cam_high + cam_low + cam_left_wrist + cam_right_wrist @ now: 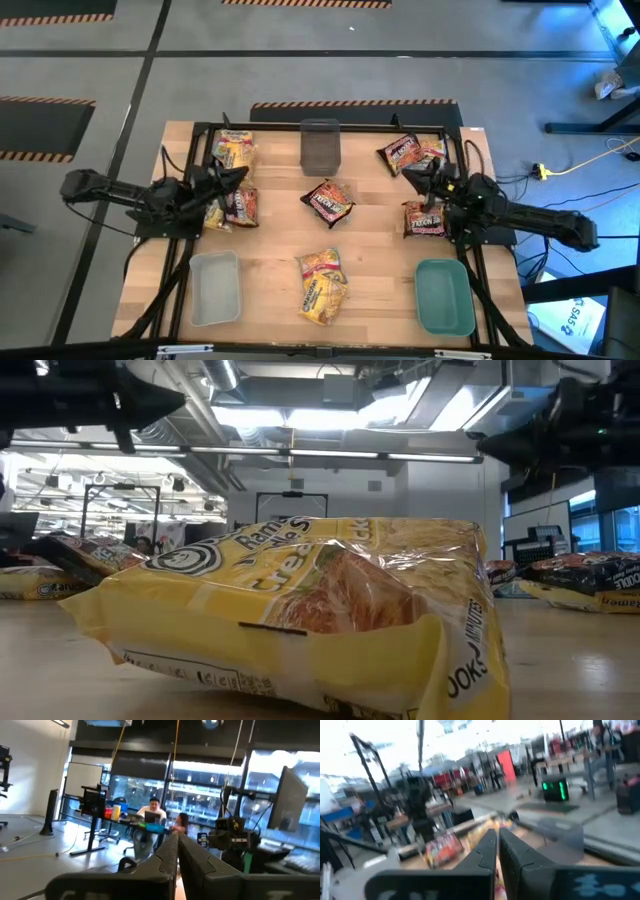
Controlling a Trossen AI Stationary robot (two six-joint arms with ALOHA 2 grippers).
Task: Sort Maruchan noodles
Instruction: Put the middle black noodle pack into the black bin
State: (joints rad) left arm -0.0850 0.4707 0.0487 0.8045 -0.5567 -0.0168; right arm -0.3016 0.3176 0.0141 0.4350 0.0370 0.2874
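Several Maruchan noodle packets lie flat on the wooden table. A yellow one (236, 150) sits at the far left and a dark one (240, 206) lies just under my left arm. Another dark one (328, 200) is in the middle. A yellow one (322, 286) lies near the front and fills the low view (300, 620). Two maroon ones (408, 152) (425, 218) are on the right. My left gripper (236, 178) is shut and raised above the left packets, its fingers (172, 865) closed on nothing. My right gripper (415, 176) is also shut (496, 855), raised between the two maroon packets.
A pale grey tray (215, 288) sits at the near left and a teal tray (444, 296) at the near right. A clear grey box (320, 146) stands at the far middle. A black frame (330, 126) runs around the table. People sit at a desk (152, 815) in the room behind.
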